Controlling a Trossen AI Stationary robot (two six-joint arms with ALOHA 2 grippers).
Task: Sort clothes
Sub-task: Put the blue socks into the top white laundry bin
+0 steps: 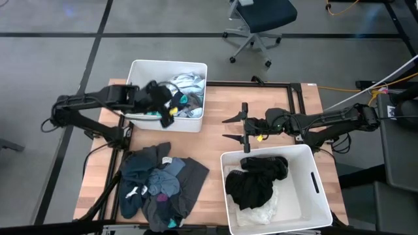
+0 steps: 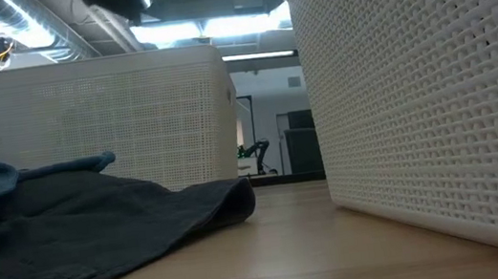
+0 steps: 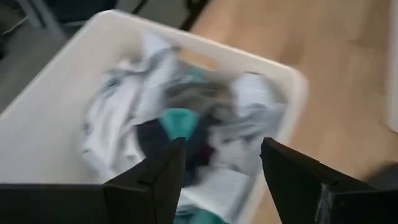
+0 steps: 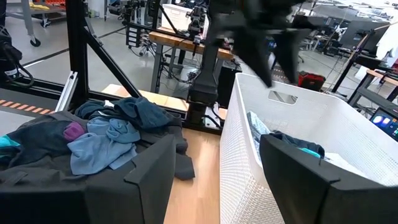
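Sorting step — left pincer (image 1: 175, 104) half open, empty, above far bin (image 1: 135, 68) of light clothes.
Swing back toward the clothes heap, clear of fabric. Right pincer (image 1: 230, 128) half open, idle over tabletop (image 1: 215, 104). Unsorted clothes (image 1: 157, 186) heaped at near-left edge — crumpled, no clear long axis or heading.

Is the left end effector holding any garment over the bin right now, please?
No: in the left wrist view the left end effector hangs open and empty above the clothes lying in the white bin.
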